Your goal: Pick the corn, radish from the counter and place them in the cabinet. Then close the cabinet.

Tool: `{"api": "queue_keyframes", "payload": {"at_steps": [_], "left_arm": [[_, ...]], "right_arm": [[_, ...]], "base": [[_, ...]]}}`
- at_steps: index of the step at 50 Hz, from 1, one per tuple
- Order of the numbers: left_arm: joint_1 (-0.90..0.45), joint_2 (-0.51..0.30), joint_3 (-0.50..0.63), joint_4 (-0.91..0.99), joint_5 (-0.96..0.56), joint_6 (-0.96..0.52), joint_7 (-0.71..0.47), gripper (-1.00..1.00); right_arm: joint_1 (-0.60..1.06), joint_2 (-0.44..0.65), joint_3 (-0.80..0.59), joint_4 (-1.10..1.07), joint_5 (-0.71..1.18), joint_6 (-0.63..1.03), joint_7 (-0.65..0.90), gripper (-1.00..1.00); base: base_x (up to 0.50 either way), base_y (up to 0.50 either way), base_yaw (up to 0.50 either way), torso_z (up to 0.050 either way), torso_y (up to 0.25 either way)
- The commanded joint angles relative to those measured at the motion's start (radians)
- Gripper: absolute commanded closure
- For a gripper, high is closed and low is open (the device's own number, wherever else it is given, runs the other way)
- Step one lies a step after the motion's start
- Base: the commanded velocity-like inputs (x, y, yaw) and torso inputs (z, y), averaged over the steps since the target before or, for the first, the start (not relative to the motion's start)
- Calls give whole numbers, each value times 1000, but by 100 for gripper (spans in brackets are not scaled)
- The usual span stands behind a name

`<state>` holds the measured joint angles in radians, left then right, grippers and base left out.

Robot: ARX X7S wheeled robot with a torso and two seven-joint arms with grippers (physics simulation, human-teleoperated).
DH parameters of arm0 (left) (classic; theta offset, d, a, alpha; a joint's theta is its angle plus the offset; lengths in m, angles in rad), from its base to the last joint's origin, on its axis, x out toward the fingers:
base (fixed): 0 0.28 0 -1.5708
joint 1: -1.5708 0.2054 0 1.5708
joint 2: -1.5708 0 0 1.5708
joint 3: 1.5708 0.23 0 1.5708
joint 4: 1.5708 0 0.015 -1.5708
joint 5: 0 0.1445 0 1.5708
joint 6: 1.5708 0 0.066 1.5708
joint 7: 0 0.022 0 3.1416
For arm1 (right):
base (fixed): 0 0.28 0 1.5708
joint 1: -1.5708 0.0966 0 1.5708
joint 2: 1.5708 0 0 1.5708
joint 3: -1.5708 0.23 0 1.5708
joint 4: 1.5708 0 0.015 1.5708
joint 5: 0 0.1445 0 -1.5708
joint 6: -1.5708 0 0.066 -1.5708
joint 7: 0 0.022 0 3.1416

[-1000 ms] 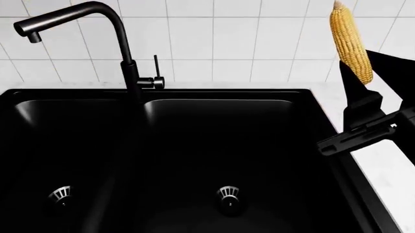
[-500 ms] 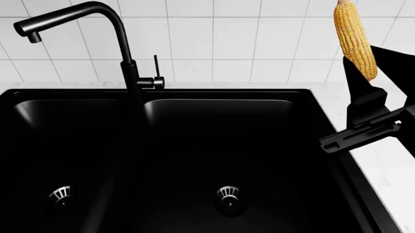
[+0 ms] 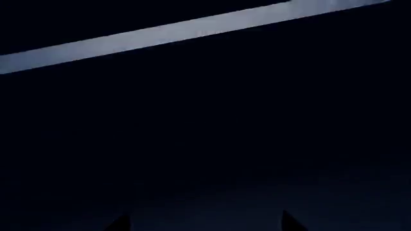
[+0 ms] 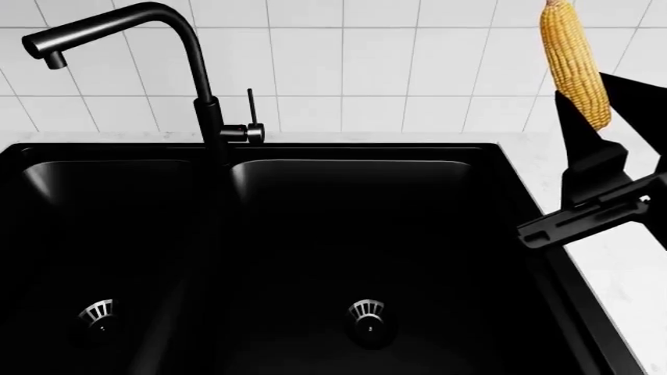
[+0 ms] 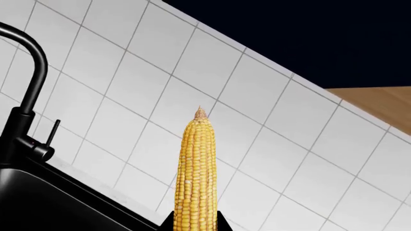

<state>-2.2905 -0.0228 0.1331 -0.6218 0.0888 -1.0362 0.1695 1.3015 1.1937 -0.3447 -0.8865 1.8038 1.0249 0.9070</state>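
The corn [image 4: 576, 61] is held upright, tip upward, clamped at its lower end by the right gripper [image 4: 594, 129], raised in front of the tiled wall [image 4: 344, 62] above the counter [image 4: 625, 273] beside the black sink [image 4: 312, 250]. The left gripper's state cannot be determined.

A long, slim, tapered cob of yellow-orange corn [image 4: 576, 64] stands nearly upright, tip up, raised at far right above the white marble-look counter [image 4: 625, 273].

Black double sink [image 4: 312, 258], black faucet [image 4: 198, 94], white tiles [image 4: 376, 62]
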Motion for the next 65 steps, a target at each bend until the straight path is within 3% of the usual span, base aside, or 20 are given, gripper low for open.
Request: {"api": "queue_keyframes", "payload": {"at_steps": [1, 11, 17, 21, 24, 26, 38, 53, 65], "left_arm": [[43, 0, -27, 291, -77, -63, 38, -100], [51, 10, -156, 432, -285, -208, 108, -100], [42, 16, -201, 516, -420, -417, 119, -100], [47, 2, -172, 576, -531, -533, 120, -100], [52, -57, -152, 537, -866, -534, -88, -100], [55, -75, -154, 521, -991, -532, -169, -100], [95, -150, -94, 487, -1532, -525, -369, -100], [118, -198, 20, 478, -1743, -511, -381, -100], [172, -248, 184, 469, -1929, -495, -490, -100]], "right_arm": [[0, 11, 16, -3, -13, 0, -6, 100], [6, 15, 19, 0, -6, 1, -7, 100], [1, 26, 26, 0, -5, -1, -13, 100], [1, 27, 27, 0, -5, -1, -14, 100], [6, 27, 26, -1, 1, 1, -11, 100], [1, 28, 28, -2, -4, 0, -14, 100], [3, 20, 24, -2, -3, 2, -7, 100], [2, 30, 22, 4, 0, 11, -2, 100], [-33, 55, 40, -5, -10, -7, -7, 100]], "base": [[0, 0, 0, 0, 0], [0, 0, 0, 0, 0], [0, 0, 0, 0, 2], [0, 0, 0, 0, 0], [0, 0, 0, 0, 0], [0, 0, 0, 0, 0], [0, 0, 0, 0, 0], [0, 0, 0, 1, 0], [0, 0, 0, 0, 0]]}}
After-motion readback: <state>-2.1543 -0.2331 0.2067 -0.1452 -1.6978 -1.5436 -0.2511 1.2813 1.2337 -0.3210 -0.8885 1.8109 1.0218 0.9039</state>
